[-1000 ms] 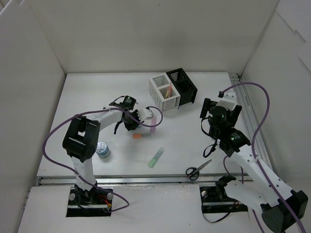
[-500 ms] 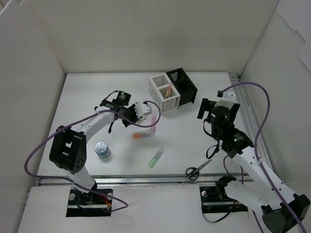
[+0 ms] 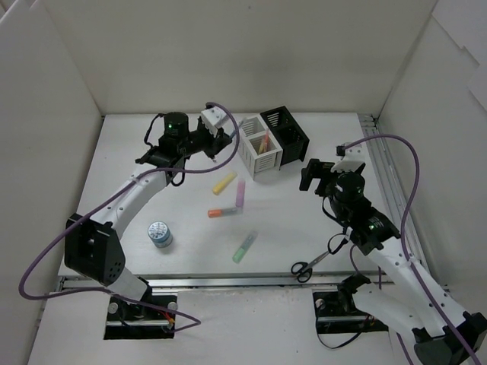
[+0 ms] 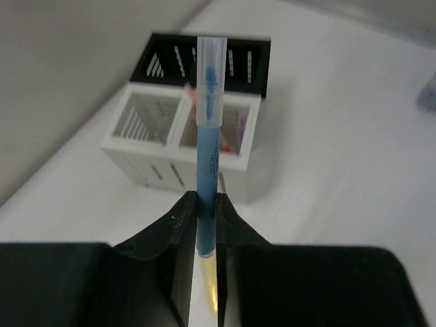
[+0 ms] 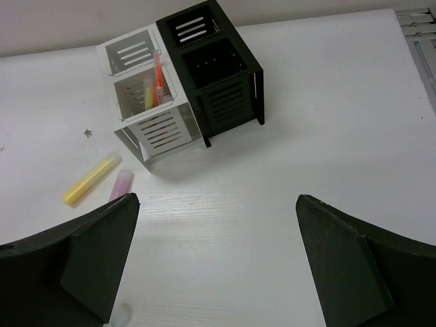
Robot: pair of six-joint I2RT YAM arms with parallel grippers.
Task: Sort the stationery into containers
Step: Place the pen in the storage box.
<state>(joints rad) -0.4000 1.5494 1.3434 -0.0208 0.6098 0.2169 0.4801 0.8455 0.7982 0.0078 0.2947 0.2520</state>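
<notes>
My left gripper (image 3: 221,135) is shut on a blue marker (image 4: 207,129) and holds it in the air, tip toward the white two-compartment holder (image 4: 146,153), just left of it. The black holder (image 3: 287,131) is joined to the right side of the white one. A red pencil (image 5: 157,71) and a yellow marker stand in the white holder (image 5: 155,129). On the table lie a yellow marker (image 3: 224,183), a purple marker (image 3: 240,194), an orange marker (image 3: 219,214), a green marker (image 3: 243,247), black-handled scissors (image 3: 310,265) and the dotted jar (image 3: 159,234). My right gripper (image 5: 216,201) is open and empty, right of the holders.
White walls close in the table on the left, back and right. A metal rail (image 3: 388,182) runs along the right edge. Purple cables loop from both arms.
My left gripper has risen from the table beside the purple marker and moved back toward the white holder with the blue marker. The yellow marker now shows. The right gripper shifted slightly left.
</notes>
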